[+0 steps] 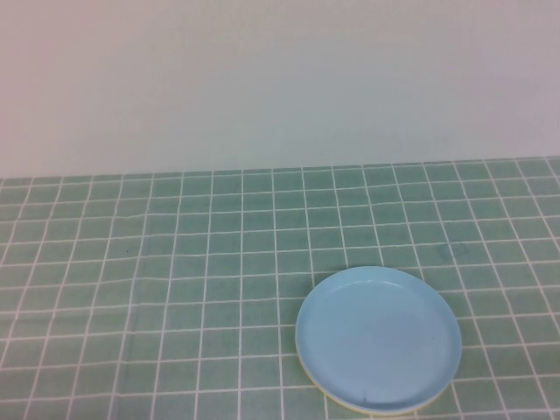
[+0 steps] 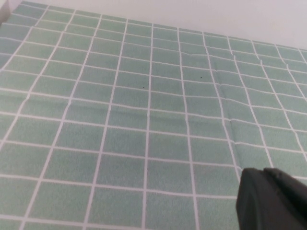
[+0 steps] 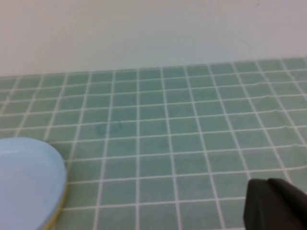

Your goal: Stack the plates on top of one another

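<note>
A light blue plate (image 1: 378, 337) lies on the green tiled cloth near the front, right of centre. It rests on top of a pale yellow plate whose rim (image 1: 348, 404) shows under its front edge. Both show in the right wrist view, the blue plate (image 3: 26, 177) over the yellow rim (image 3: 57, 213). Neither gripper appears in the high view. My left gripper (image 2: 268, 194) is shut and empty over bare cloth. My right gripper (image 3: 273, 203) is shut and empty, to the side of the plates and apart from them.
The green cloth with its white grid (image 1: 175, 262) covers the table up to a plain white wall (image 1: 280, 79) at the back. A faint mark (image 1: 453, 251) shows on the cloth behind the plates.
</note>
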You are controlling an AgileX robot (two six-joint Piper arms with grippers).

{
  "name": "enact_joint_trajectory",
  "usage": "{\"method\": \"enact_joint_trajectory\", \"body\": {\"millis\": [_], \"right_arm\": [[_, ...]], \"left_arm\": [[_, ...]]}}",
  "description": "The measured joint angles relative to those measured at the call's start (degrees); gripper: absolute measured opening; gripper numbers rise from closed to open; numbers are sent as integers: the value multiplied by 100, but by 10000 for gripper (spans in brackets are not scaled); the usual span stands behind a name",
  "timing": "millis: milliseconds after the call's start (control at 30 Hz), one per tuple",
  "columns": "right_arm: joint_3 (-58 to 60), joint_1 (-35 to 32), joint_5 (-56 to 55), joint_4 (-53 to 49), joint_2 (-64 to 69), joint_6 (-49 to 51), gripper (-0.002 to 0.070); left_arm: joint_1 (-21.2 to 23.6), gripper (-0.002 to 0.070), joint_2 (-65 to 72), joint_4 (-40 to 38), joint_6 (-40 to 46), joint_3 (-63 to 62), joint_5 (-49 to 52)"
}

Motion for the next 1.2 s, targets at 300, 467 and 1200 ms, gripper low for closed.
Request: {"method": "enact_joint_trajectory", "body": {"millis": [300, 467, 1200], "right_arm": [[1030, 0, -781, -561, -168, 515, -2], [1349, 0, -1014, -583, -281, 652, -2], [1349, -189, -128, -896, -1121, 555, -2]], "left_arm": [[0, -1, 0, 0, 0, 0, 0], [0, -1, 0, 0, 0, 0, 0], [11, 0, 13, 0, 0, 0, 0]]}}
